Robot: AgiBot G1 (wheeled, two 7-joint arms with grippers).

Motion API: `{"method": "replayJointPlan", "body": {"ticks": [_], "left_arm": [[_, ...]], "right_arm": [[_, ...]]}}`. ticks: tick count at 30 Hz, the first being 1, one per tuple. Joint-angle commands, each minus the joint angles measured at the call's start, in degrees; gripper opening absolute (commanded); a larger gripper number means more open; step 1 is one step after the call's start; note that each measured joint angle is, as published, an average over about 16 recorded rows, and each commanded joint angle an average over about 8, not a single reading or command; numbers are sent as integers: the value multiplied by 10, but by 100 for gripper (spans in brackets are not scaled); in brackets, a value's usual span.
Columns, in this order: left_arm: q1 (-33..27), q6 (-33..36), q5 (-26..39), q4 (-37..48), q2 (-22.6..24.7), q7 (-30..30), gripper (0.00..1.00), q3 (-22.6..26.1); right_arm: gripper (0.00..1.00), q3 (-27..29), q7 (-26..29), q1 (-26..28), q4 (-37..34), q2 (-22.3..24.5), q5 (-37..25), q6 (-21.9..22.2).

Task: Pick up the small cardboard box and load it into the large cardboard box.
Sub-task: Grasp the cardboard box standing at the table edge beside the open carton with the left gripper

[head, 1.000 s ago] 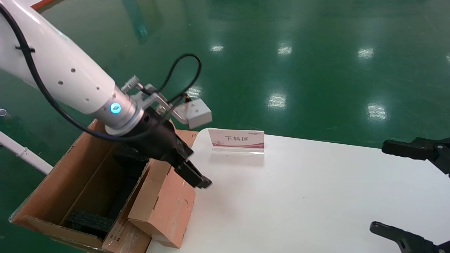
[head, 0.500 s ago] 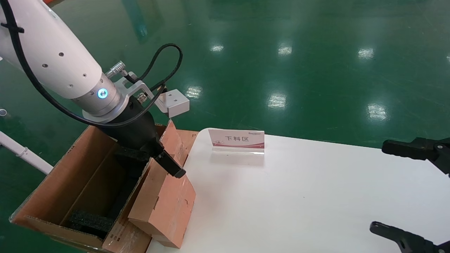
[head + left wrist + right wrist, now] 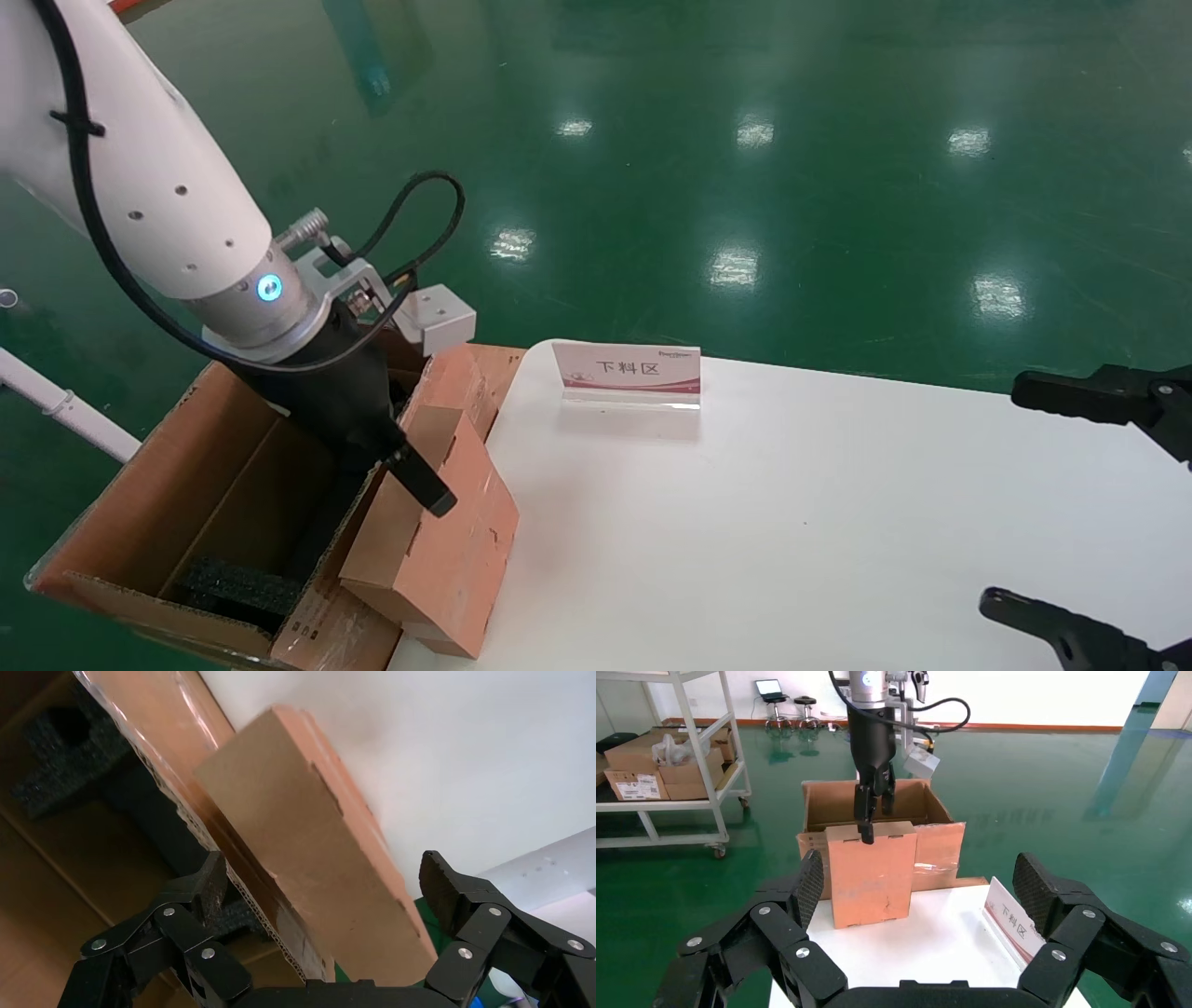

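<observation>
The small cardboard box (image 3: 438, 550) stands on the white table's left edge, leaning against the flap of the large cardboard box (image 3: 177, 485). My left gripper (image 3: 414, 480) is at the small box's top, open. In the left wrist view its fingers (image 3: 204, 888) stand wide apart around the small box (image 3: 309, 832) and the large box's taped flap (image 3: 176, 797); one finger is on the large box's side, the other on the table's side. In the right wrist view the small box (image 3: 870, 874) stands upright before the large box (image 3: 933, 839). My right gripper (image 3: 1004, 494) is open and empty at the table's right.
Black foam blocks (image 3: 237, 587) lie inside the large box. A sign card (image 3: 626, 371) stands at the table's (image 3: 792, 522) far edge. A shelf cart with cartons (image 3: 666, 762) stands on the green floor far behind.
My left gripper has moved left from the table side of the small box to its top. The small box and the right arm have not moved.
</observation>
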Motion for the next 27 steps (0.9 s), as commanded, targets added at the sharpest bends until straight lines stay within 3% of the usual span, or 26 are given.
{"method": "replayJointPlan", "body": {"ticks": [1, 20, 21, 26, 27], "left_arm": [[1, -3, -3, 0, 1, -3, 100, 12], [25, -24, -2, 1, 5, -10, 100, 45], [25, -24, -2, 1, 5, -10, 95, 45], [24, -24, -2, 1, 5, -10, 33, 43], [24, -24, -2, 1, 5, -10, 20, 43]], "right_arm": [[100, 0, 0, 0, 0, 0, 0, 0], [100, 0, 0, 0, 0, 0, 0, 0], [100, 0, 0, 0, 0, 0, 0, 0], [100, 0, 0, 0, 0, 0, 1, 1], [92, 0, 0, 0, 0, 0, 1, 1]]}}
